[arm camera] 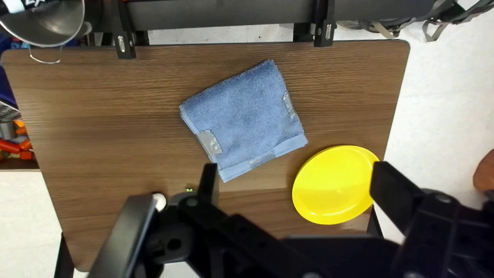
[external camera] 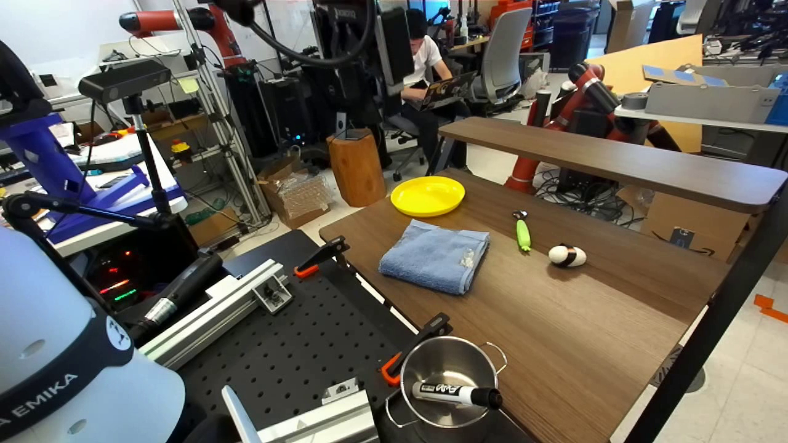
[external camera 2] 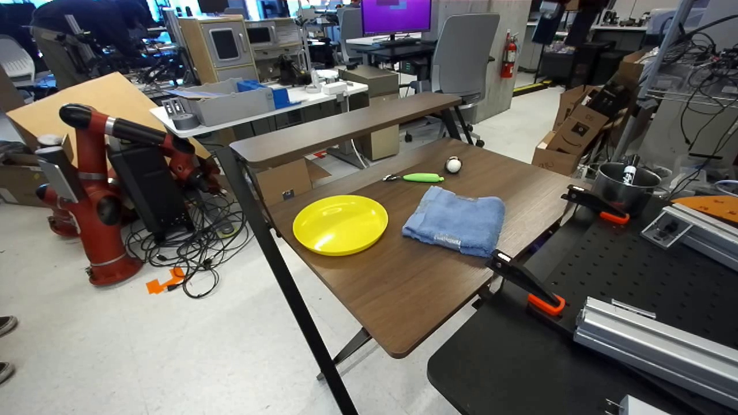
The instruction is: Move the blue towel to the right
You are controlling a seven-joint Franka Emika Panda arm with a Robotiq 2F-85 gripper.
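Gripper (arm camera: 295, 169) is closest: its two fingers (arm camera: 209, 179) are wide apart and hold nothing. I think it hangs high up, because almost all of the table (arm camera: 115, 127) fits in the wrist view below it. Next is the blue towel (arm camera: 247, 116). It lies on the table, up from the gap in that view, toward the side with the black clamps (arm camera: 323, 29). One low corner shows just beside a fingertip, but how far down it is I can't tell. The towel is folded almost square and sits crooked, so no side is clearly the long one. My guess: the gripper must shift toward the clamps, twist a little, then go down. Then comes the yellow plate (arm camera: 332, 189), near the towel but not touching it. Farthest is the pot (external camera: 425, 360), by the table's edge in an exterior view. If "right" means the robot's own right, I guess the towel should go toward the pot, away from the plate.
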